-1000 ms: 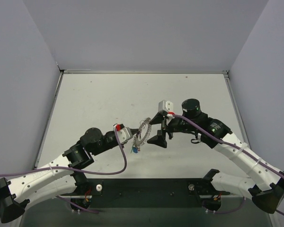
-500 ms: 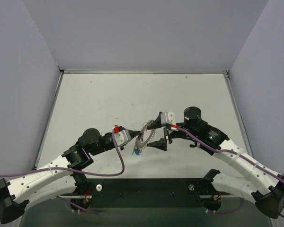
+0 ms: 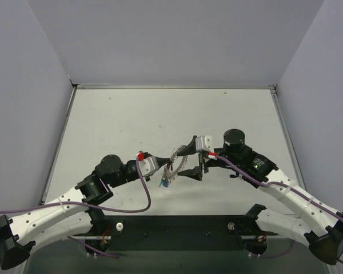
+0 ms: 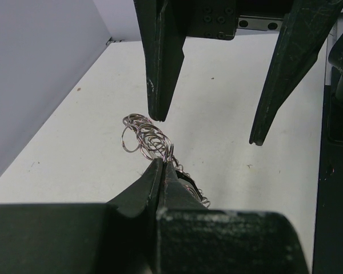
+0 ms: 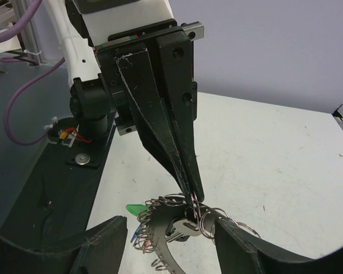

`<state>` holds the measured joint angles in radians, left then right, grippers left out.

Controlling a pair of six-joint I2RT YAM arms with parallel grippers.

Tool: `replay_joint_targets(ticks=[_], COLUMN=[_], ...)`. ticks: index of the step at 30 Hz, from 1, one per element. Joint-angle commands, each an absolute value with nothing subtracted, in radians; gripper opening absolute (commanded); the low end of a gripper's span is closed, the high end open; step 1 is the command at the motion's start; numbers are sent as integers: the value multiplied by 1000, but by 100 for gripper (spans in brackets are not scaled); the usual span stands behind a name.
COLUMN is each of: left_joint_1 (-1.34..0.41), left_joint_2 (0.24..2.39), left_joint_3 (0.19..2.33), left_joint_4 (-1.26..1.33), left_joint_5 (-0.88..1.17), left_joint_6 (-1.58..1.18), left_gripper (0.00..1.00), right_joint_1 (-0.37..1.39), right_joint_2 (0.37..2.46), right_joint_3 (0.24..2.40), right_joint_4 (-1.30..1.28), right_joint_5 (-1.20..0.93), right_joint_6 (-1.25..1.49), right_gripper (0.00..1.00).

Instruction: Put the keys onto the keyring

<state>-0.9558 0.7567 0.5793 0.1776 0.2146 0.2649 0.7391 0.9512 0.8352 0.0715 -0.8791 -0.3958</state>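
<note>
Pinching the keyring (image 4: 144,135) clear of the surface (image 3: 131,120), the left end effector (image 4: 163,165) was pressed together, the right end effector (image 5: 171,228) spread around the ring, with keys (image 5: 135,210) seemingly dangling beneath, threading likely unfinished.

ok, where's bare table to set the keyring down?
Free: far half of the table, and strips along its left and right edges. Crowded: near centre, where the left hand pinches the keyring, the right hand straddles it, keys dangling.
</note>
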Motion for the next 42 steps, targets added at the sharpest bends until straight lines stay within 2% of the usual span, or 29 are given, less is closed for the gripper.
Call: replay_joint_targets(ticks=[1, 3, 13, 23, 37, 42], left_joint_1=[-960, -959, -960, -959, -959, -960], left_joint_2=[758, 761, 778, 767, 761, 750], left_joint_3=[592, 589, 606, 603, 611, 606], left_joint_4=[273, 278, 290, 298, 302, 310], left_joint_5=[236, 241, 261, 262, 273, 278], left_joint_6=[252, 253, 255, 253, 255, 252], left_gripper=[0, 0, 0, 0, 0, 0], right_joint_1=[735, 735, 736, 738, 739, 741], right_joint_2=[936, 943, 977, 999, 1025, 1029], right_joint_3=[867, 867, 862, 873, 877, 880], right_joint_4=[143, 169, 215, 189, 170, 163], right_joint_5=[-916, -908, -920, -942, -930, -917], right_joint_6=[-433, -399, -390, -394, -393, -393], right_gripper=[58, 53, 49, 35, 31, 26])
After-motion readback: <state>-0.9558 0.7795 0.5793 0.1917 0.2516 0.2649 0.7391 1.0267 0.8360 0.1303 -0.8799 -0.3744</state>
